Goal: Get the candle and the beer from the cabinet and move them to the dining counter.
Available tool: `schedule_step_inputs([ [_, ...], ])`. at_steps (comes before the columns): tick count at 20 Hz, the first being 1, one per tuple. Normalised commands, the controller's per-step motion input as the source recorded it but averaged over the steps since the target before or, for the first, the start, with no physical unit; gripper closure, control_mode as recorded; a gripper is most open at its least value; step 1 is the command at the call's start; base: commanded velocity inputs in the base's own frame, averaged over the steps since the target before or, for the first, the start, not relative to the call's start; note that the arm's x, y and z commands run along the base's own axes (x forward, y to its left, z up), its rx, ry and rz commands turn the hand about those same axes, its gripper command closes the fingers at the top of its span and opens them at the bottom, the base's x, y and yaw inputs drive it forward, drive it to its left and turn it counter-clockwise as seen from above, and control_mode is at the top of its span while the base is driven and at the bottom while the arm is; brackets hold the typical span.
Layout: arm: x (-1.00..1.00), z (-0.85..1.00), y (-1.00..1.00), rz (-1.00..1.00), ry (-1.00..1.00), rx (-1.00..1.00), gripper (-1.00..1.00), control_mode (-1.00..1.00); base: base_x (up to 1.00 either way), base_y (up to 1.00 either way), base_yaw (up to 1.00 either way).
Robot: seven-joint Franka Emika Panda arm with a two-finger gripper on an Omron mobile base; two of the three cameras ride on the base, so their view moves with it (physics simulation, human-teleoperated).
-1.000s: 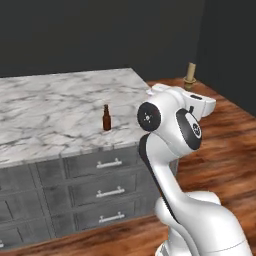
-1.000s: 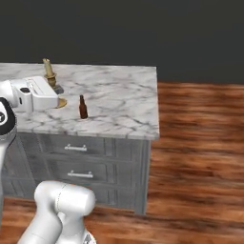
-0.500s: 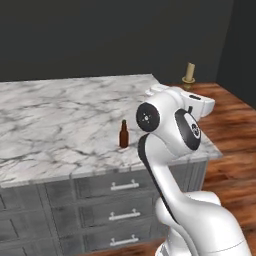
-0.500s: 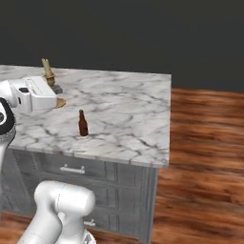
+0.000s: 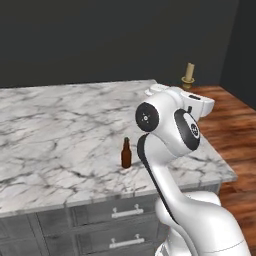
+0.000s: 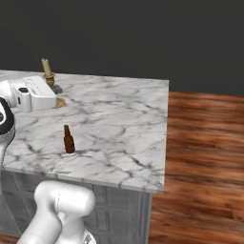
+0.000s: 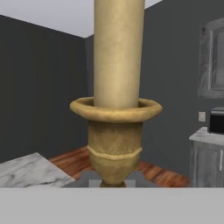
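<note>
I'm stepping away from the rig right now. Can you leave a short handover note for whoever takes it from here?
Gripper: shut on the candle, held upright above the dining counter, judging by the base views.
Beer: already standing upright on the dining counter, near its front edge.
Done: both items are out of the cabinet; beer delivered.
Left: lower the candle onto the marble, release it, and pull the arm back.

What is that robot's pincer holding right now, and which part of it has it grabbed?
The candle. The pincer is shut on the lower stem of its brass candlestick, below the cup, keeping it upright above the dining counter.
</note>
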Motion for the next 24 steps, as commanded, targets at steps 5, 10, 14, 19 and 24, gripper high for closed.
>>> schedule_step_inputs([
  [5, 0.0, 0.0, 0.0, 0.0, 0.0, 0.0, 1.0, 1.0, 0.44, -0.06, 0.0],
  [10, 0.0, 0.0, 0.0, 0.0, 0.0, 0.0, 1.0, 1.0, 0.05, -0.02, 0.01],
  [14, 0.0, 0.0, 0.0, 0.0, 0.0, 0.0, 1.0, 1.0, 0.0, 0.0, 0.0],
  [19, 0.0, 0.0, 0.0, 0.0, 0.0, 0.0, 1.0, 1.0, 0.0, 0.0, 0.0],
  [24, 0.0, 0.0, 0.0, 0.0, 0.0, 0.0, 1.0, 1.0, 0.0, 0.0, 0.0],
])
